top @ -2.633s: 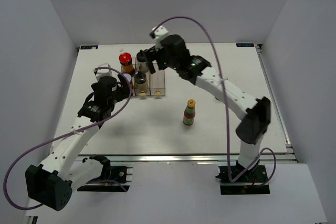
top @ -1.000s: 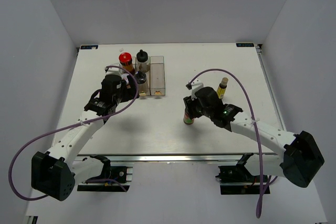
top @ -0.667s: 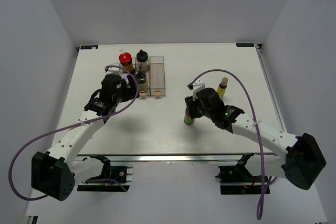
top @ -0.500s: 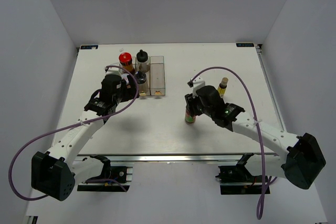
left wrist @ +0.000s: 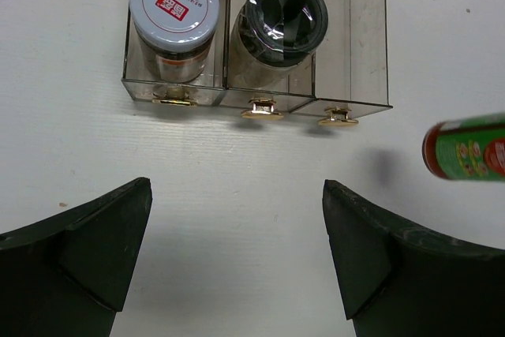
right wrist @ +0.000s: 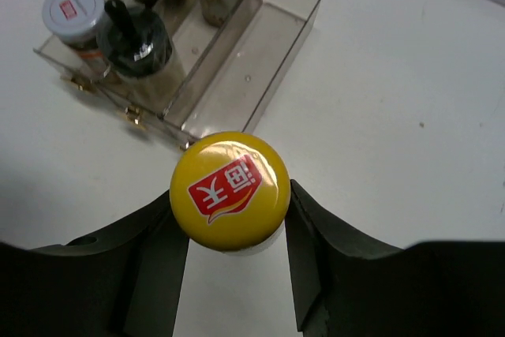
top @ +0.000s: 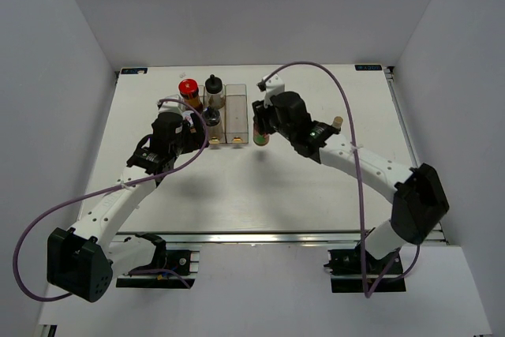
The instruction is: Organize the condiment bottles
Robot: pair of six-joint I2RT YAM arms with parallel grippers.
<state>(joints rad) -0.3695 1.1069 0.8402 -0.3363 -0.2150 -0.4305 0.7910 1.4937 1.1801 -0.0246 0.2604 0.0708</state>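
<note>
My right gripper [right wrist: 230,196] is shut on the yellow-capped bottle [right wrist: 230,190], which hangs above the table just right of the clear rack [top: 237,113]; the left wrist view catches its green-and-red label [left wrist: 467,147]. The rack's left slot holds a white-lidded jar [left wrist: 173,7] and the red-capped bottle [top: 188,88]. Two black-capped jars [left wrist: 284,15] [top: 213,87] fill the middle slot. The right slot [right wrist: 260,45] is bare. A slim tan-capped bottle [top: 336,122] peeks out behind the right arm. My left gripper [left wrist: 237,191] stands open over bare table in front of the rack.
The rack has small brass knobs [left wrist: 259,108] on its near face. The left arm [top: 118,195] stretches from the near left corner up to the rack. White walls enclose the table [top: 237,195] on three sides.
The right gripper closed on the yellow-capped bottle at mid-table, lifted it and carried it up and left to the rack's right side. The left arm stayed put.
</note>
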